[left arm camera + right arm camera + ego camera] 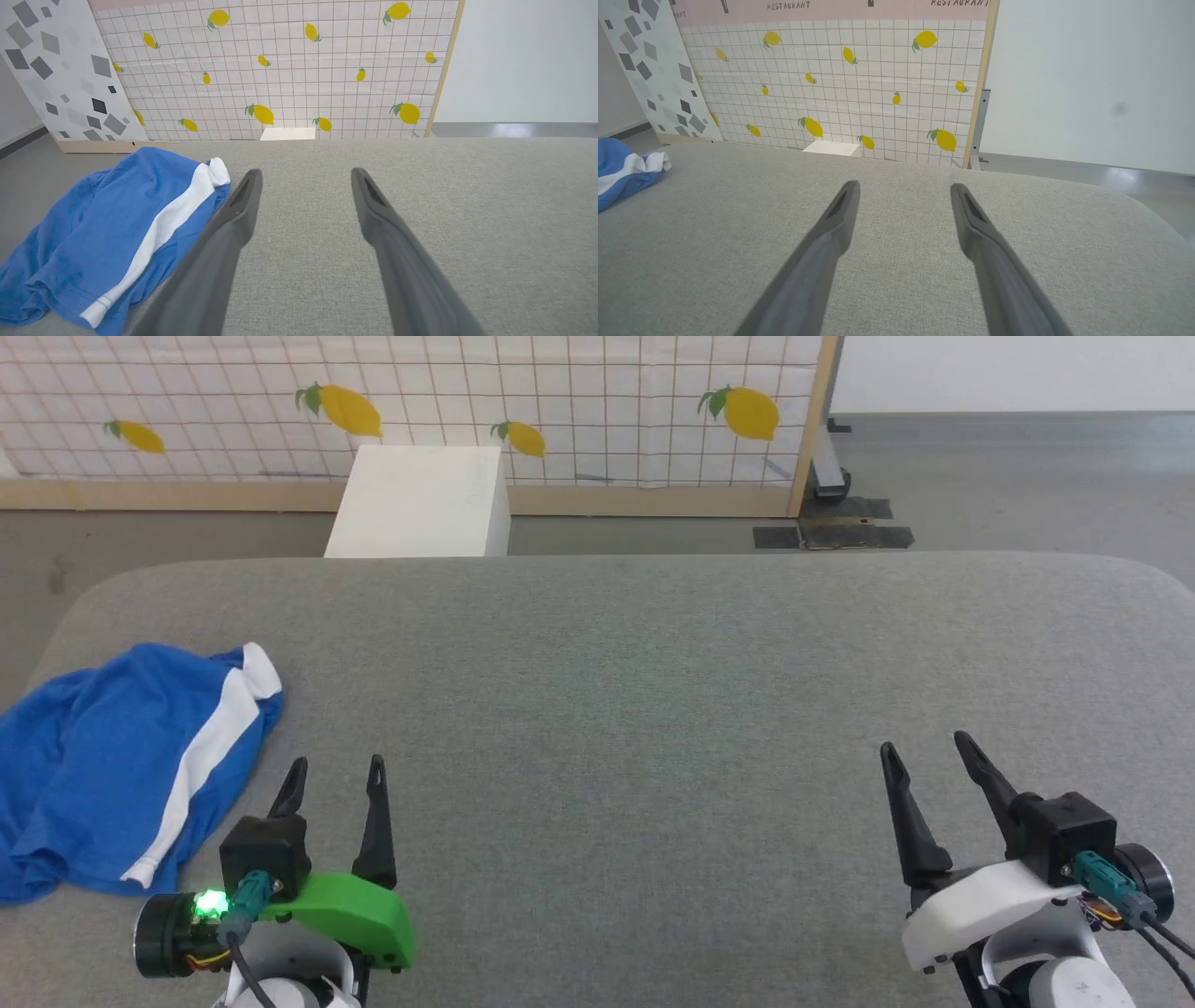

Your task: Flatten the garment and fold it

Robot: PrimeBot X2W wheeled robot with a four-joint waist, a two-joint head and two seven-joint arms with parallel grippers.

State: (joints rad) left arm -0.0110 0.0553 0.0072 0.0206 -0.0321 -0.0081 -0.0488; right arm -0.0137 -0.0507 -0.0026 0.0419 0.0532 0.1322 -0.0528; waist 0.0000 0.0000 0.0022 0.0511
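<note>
At the far left of the grey table [653,691], the garment [103,775] is shown crumpled, its white stripe [210,747] angled away from the robot, just left of the empty, wide-open left gripper [337,761], whereas the equally open right gripper [922,741] is set well apart

Free room, head view. From my left gripper [337,761], fingers spread, the grey padded surface [607,709] gives me an open lane from 12 to 3 o'clock, across to my right gripper [923,741], likewise spread. The crumpled blue garment [103,756] blocks 9 to 11 o'clock, just beside the left finger. At 12 o'clock, past the far edge, stand a white box [420,499] and a lemon-print panel [560,411].
</note>
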